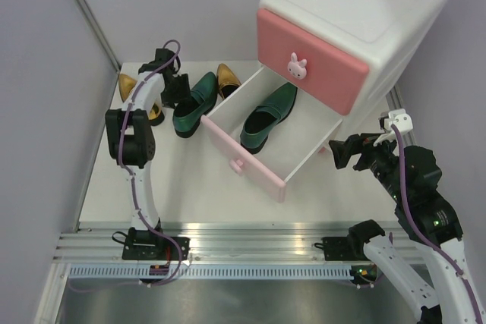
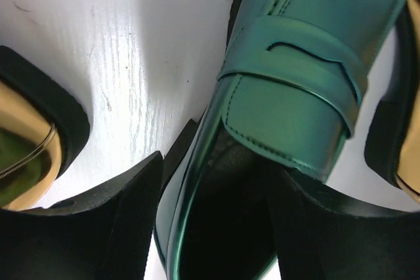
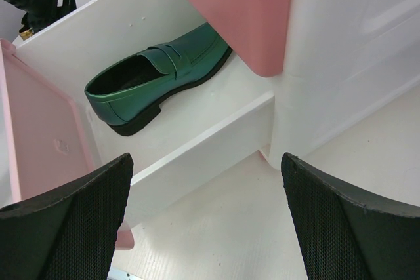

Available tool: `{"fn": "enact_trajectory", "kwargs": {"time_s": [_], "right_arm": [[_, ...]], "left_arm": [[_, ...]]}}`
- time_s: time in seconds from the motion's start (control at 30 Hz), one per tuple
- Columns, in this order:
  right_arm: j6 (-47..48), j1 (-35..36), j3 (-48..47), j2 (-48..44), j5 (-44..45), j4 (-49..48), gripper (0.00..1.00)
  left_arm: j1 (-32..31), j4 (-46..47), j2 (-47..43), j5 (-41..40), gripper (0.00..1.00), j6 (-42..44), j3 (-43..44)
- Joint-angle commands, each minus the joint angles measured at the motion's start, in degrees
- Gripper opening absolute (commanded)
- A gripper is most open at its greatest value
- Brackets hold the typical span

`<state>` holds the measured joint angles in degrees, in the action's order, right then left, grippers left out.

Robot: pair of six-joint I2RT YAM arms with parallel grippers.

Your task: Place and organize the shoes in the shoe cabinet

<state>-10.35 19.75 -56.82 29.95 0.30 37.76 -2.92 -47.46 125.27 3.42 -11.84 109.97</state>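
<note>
The white shoe cabinet (image 1: 357,5) stands at the back right. Its lower pink-fronted drawer (image 1: 250,168) is pulled open and holds one green shoe (image 1: 267,115), which also shows in the right wrist view (image 3: 157,73). The second green shoe (image 1: 191,108) lies on the table left of the drawer. My left gripper (image 1: 176,89) is open and straddles one of its side walls, with one finger outside the shoe and the other at its opening. One gold shoe (image 1: 228,77) lies behind it. The other gold shoe (image 1: 127,85) is partly hidden by the left arm. My right gripper (image 1: 342,151) is open and empty beside the drawer's right wall (image 3: 197,142).
The upper drawer with its bunny knob (image 1: 297,66) is shut. Grey walls enclose the white table (image 1: 190,195) at the left and back. In the left wrist view, gold shoes lie on either side of the green one, at the left (image 2: 20,149) and at the right (image 2: 410,181).
</note>
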Motion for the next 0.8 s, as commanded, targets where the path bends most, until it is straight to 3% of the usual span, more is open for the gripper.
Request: {"fn": "enact_trajectory", "kwargs": {"time_s": [0.0,0.1,0.4,0.77], "right_arm": [[-0.81,0.03,-0.57,0.19,-0.03,-0.67,0.98],[-0.81,0.11,-0.49,0.28,0.23,-0.49,0.98],[-0.99,0.03,-0.49,0.98,0.32,-1.02,0.98],[-0.64,0.03,-0.66,1.42,0.23,-0.93,0.98]], "left_arm": [[0.02,0.53,2.60,1.76,0.66,1.46,3.40],[-0.07,0.62,3.66,2.12,0.64,1.20,4.28],[0.02,0.62,4.54,3.52,0.36,1.37,6.04],[0.02,0.70,6.65,6.25,0.40,1.73,6.13]]}}
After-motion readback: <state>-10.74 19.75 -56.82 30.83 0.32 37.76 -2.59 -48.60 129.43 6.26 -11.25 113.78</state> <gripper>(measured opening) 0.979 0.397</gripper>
